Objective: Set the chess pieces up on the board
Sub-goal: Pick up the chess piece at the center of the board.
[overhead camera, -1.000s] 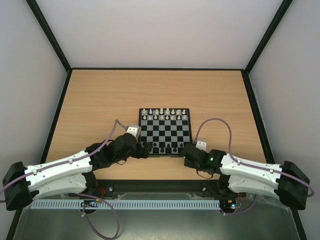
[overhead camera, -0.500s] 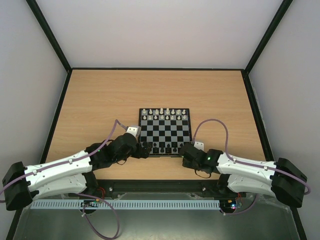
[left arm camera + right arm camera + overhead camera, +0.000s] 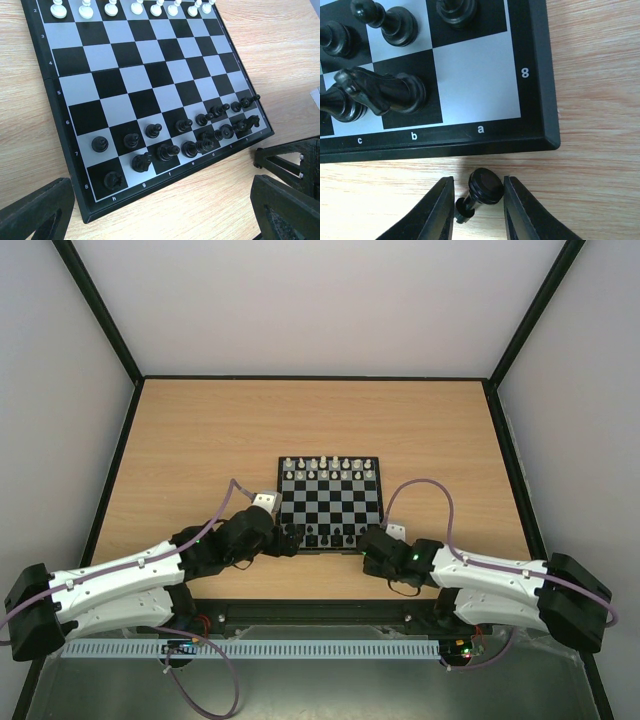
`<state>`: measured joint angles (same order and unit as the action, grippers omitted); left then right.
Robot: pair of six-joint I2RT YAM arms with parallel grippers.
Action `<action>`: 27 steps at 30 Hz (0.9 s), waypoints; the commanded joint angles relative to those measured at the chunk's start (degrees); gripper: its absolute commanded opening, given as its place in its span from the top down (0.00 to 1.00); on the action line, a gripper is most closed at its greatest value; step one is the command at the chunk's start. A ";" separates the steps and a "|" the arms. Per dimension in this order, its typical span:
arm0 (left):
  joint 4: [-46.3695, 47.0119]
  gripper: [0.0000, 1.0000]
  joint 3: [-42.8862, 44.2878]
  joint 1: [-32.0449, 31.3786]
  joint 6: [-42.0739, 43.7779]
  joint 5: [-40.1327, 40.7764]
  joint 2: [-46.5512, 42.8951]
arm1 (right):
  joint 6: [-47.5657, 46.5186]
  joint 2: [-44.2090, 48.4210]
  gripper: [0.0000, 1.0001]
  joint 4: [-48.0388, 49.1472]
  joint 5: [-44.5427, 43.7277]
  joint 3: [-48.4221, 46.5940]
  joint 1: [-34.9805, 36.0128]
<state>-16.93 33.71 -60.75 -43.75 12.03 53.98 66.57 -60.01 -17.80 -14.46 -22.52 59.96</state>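
We see the board (image 3: 330, 505) lying in the middle of the wooden counter (image 3: 200, 440), closer to its near edge than its far one. The white pieces (image 3: 137, 7) stand along the far side of the board, and the black pieces (image 3: 170, 150) fill most of the two near rows. The middle rows are bare checks. The left gripper (image 3: 162, 207) hovers at the near left corner of the board with its fingers spread wide, one at each lower corner of its own view, and it holds nothing. The right gripper (image 3: 477, 192) sits low at the near right corner, just off the board's black border. Between its fingers is a single black piece (image 3: 485, 186) on the counter, close to the border but apart from it. This piece looks tilted, with its round foot nearer the board and its head farther from it. The fingers stand narrowly apart on either side of it, and we cannot tell whether they press on it. Just inside that corner, a black knight (image 3: 380, 92) stands on the near row, one square in from the corner square.
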 commanded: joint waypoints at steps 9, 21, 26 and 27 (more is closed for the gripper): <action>1.03 0.01 -0.51 -0.19 0.06 0.36 -1.05 | -1.87 -1.98 0.70 -3.63 -1.98 -0.24 -2.37; 3.13 0.01 -0.86 -0.22 1.43 -1.86 -1.65 | -4.12 2.20 0.93 -3.11 0.77 -2.17 -2.40; 6.44 0.01 -1.93 -0.17 2.67 -6.16 -4.70 | -6.07 8.34 0.93 -4.35 3.45 -5.78 -2.39; 7.38 0.01 -2.14 -0.19 3.04 -7.37 -5.33 | -6.40 9.35 0.93 -4.62 3.73 -6.61 -2.39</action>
<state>-13.76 32.71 -60.75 -42.52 9.04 51.18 62.08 -54.83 -19.25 -12.58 -25.10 57.76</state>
